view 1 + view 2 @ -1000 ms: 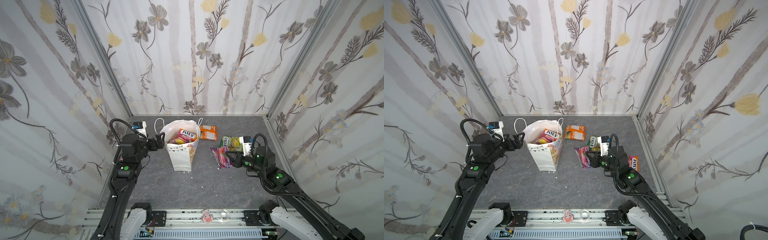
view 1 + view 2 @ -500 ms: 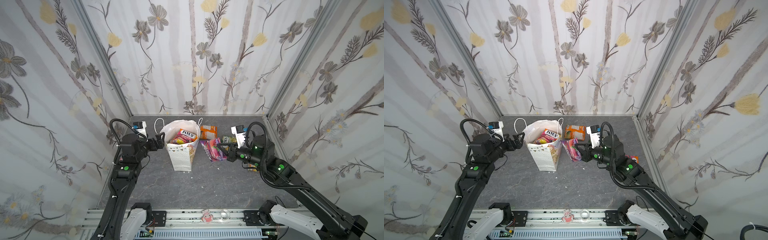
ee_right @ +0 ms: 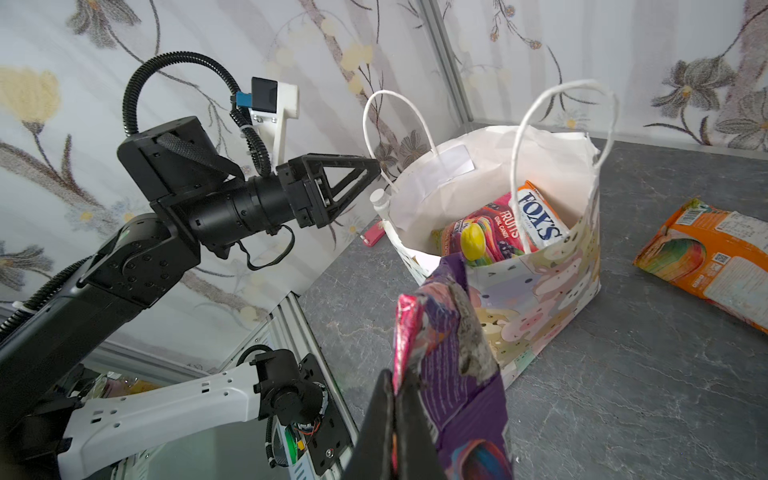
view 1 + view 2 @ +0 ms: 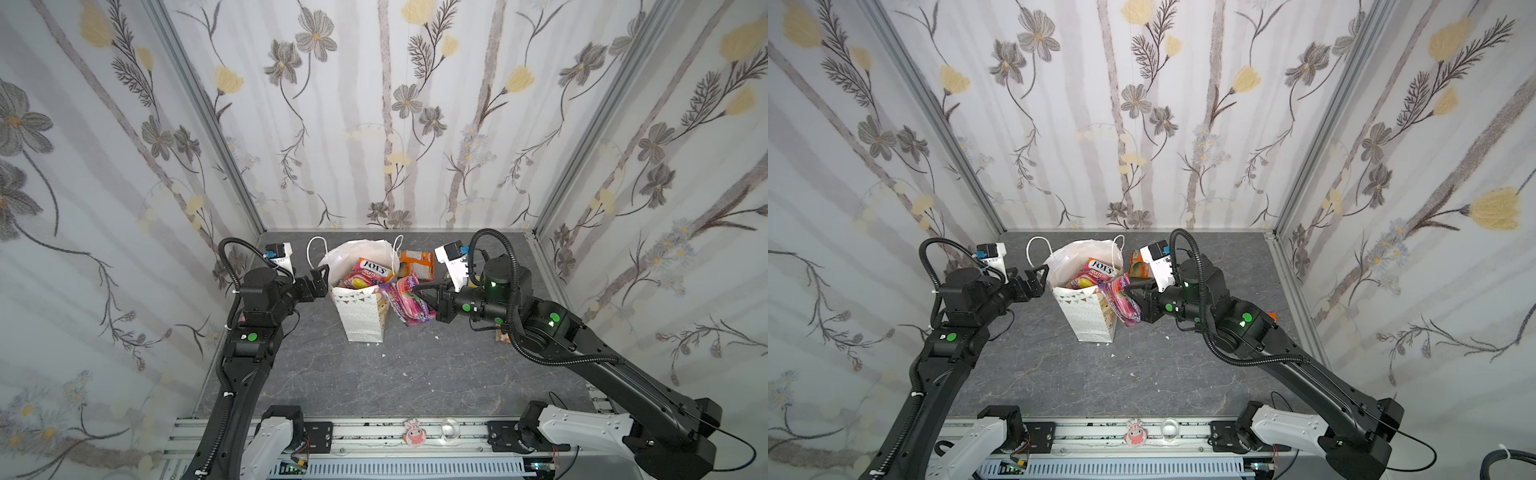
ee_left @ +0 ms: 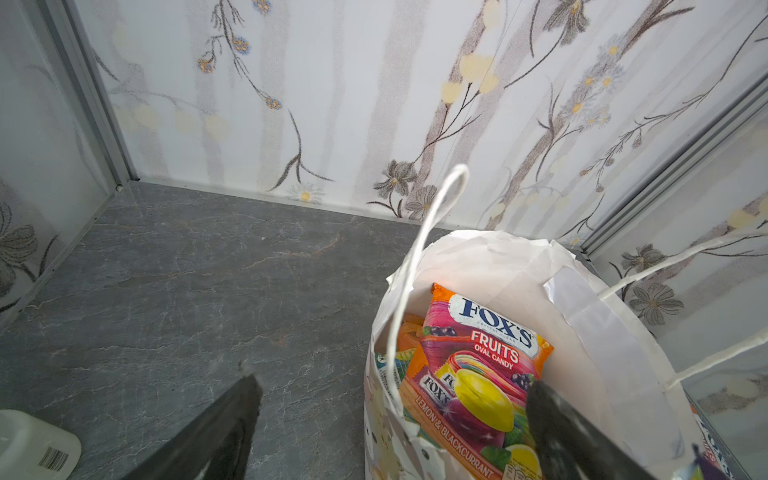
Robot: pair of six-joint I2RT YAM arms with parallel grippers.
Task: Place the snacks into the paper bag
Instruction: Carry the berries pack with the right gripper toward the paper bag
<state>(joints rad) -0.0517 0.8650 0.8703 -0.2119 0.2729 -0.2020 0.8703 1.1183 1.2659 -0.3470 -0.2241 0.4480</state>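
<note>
The white paper bag (image 4: 360, 309) (image 4: 1090, 311) stands upright and open at mid floor. A FOX'S snack packet (image 5: 478, 365) (image 3: 536, 218) shows inside it. My left gripper (image 4: 320, 277) (image 5: 392, 384) is open at the bag's left rim; in the left wrist view one finger lies over the bag's mouth and one over the floor. My right gripper (image 4: 424, 293) (image 3: 399, 399) is shut on a purple and pink snack packet (image 4: 409, 301) (image 4: 1121, 301) (image 3: 451, 345), held in the air against the bag's right side, just below its rim. An orange snack packet (image 4: 417, 264) (image 3: 706, 257) lies behind.
A small white bottle (image 5: 33, 444) (image 3: 379, 198) and a small pink object (image 3: 373, 235) sit on the floor left of the bag. Another orange packet (image 4: 503, 334) peeks out under the right arm. Patterned walls close three sides; a metal rail (image 4: 374, 432) runs along the front.
My right gripper has lifted the purple and pink packet off the floor at the right and carried it left to the bag's side. The left arm and bag have not moved.
</note>
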